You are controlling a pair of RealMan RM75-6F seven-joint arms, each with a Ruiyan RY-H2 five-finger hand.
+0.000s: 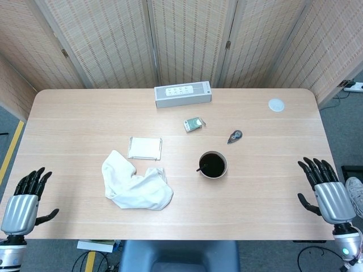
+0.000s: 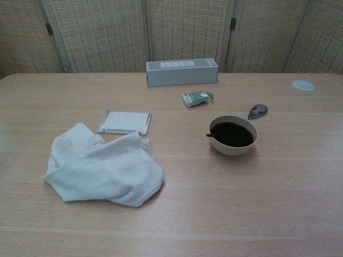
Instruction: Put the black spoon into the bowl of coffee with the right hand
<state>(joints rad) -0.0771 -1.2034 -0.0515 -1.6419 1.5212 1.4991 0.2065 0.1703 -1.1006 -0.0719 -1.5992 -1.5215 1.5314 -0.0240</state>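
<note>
left hand (image 1: 24, 199), right hand (image 1: 326, 191) (fingers spread, empty)

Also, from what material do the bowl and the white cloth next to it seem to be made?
The bowl looks like glazed ceramic, possibly plastic: pale, smooth wall with a soft sheen and a thick rim. The white cloth looks like soft woven fabric, perhaps cotton: matte, crumpled into loose folds.
</note>
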